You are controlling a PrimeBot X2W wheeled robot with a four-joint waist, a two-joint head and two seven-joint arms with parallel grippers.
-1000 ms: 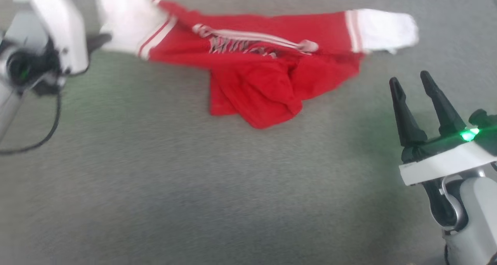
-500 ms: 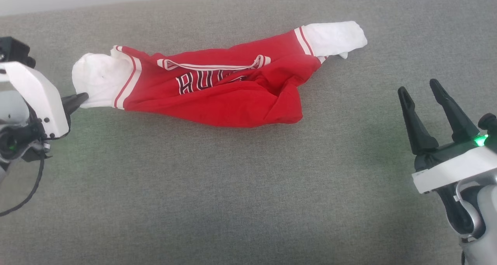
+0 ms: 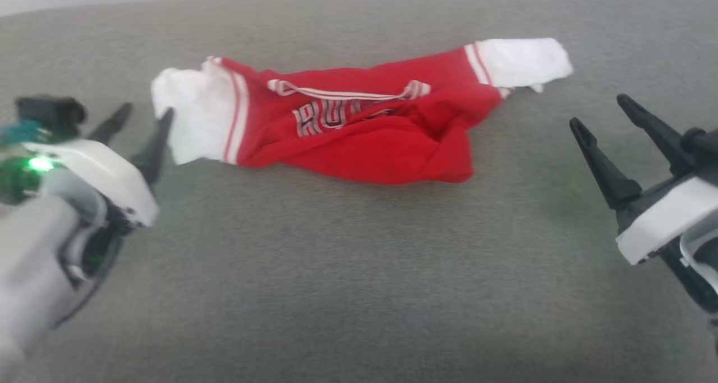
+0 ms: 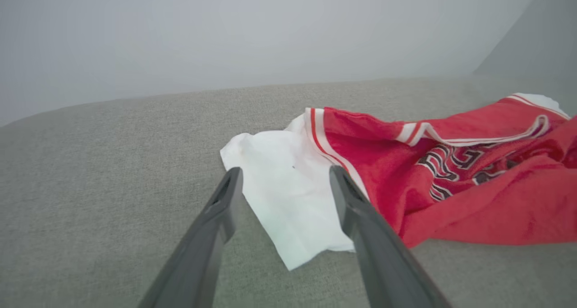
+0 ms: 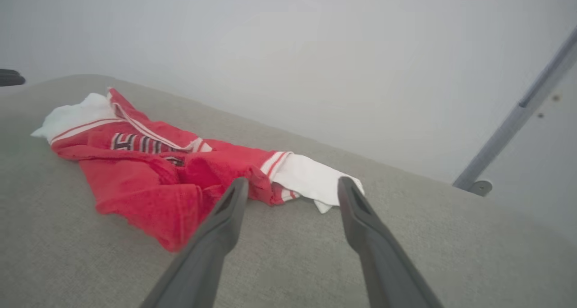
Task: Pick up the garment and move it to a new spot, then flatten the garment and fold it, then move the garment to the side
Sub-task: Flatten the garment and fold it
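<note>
Shirt, judged light, limp and easily bunched, lies crumpled on the grey surface ahead of the left gripper and right gripper, both spread and empty; best holds appear to be the white sleeve ends nearest each pair of fingertips.

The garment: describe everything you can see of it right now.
The garment is a bright red thin T-shirt with white sleeve ends, red-and-white stripe bands and dark lettering on the chest. It lies crumpled, body bunched, sleeves stretched to either side, on the grey fabric surface. The left gripper, jaws open, sits by one white sleeve end without gripping it.
</note>
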